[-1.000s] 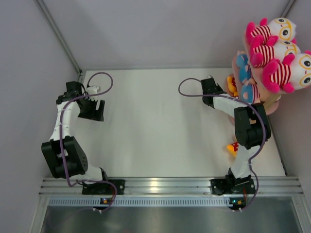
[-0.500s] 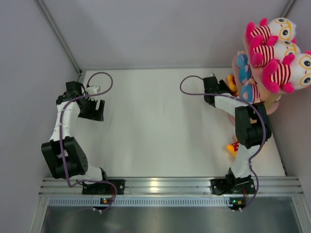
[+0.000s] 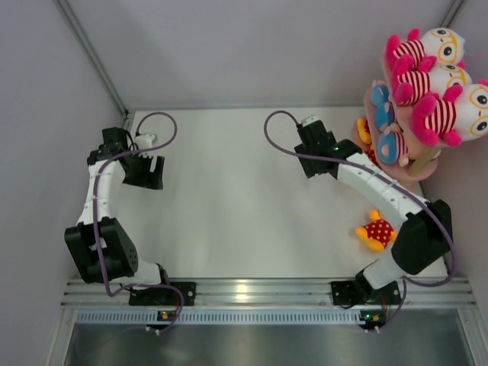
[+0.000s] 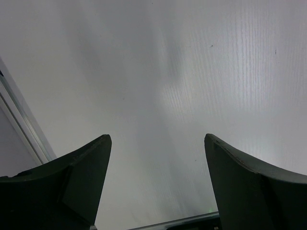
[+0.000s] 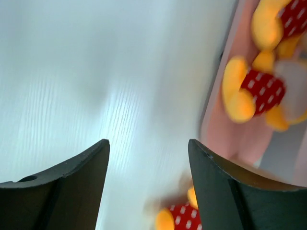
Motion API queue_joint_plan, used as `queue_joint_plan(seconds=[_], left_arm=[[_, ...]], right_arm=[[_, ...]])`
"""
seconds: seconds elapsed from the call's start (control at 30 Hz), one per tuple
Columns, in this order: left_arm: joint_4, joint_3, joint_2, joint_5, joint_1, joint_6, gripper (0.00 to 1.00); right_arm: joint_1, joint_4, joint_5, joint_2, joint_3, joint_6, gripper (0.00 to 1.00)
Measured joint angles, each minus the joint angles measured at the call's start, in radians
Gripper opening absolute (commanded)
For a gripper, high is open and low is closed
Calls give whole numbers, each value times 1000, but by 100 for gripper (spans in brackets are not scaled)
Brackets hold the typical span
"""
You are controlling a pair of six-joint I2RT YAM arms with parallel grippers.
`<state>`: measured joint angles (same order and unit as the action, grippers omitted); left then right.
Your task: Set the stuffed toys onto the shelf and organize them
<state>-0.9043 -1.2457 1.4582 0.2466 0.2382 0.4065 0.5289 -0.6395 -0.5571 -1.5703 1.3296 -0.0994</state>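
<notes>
The pink shelf [image 3: 398, 180] stands at the table's far right. Three white-pink striped toys [image 3: 436, 82] lie on its top board, and blue-clad toys [image 3: 390, 142] on the middle one. An orange toy [image 3: 364, 131] in red polka dots peeks out from the bottom board. Another orange polka-dot toy [image 3: 376, 232] lies on the table by the right arm. My right gripper [image 3: 313, 149] hangs open and empty just left of the shelf. Its wrist view shows the open right gripper [image 5: 148, 141], orange toys [image 5: 256, 88] on the pink board [image 5: 225, 139], and the table toy [image 5: 181, 218] below. My left gripper [image 3: 146, 174] is open and empty.
Grey walls close in the white table [image 3: 229, 198] on the left, back and right. A metal rail [image 3: 252, 291] runs along the near edge by the arm bases. The left wrist view shows the open left gripper [image 4: 157, 136] over bare table.
My right gripper has opened and drawn back leftward from the shelf's bottom board, leaving an orange toy there. Its elbow swung right, uncovering the toy on the table. The left arm is unchanged.
</notes>
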Motion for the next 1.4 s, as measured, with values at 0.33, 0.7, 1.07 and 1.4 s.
queue_joint_plan(seconds=[0.33,0.7,1.07,1.4], left_arm=[[-2,-5,-7,52,0,2,84],[-3,-33,7,100,0,36,84],[-14,-36,7,106,0,63,85],[-20,-39,7,109,0,64,85]], right_arm=[[-137,-571,212,157,-238,397,68],[-258,-673,196,-17,-263,497,64],[-273,-584,126,-209,-311,515,9],[-158,-562,227,-197,-185,532,0]])
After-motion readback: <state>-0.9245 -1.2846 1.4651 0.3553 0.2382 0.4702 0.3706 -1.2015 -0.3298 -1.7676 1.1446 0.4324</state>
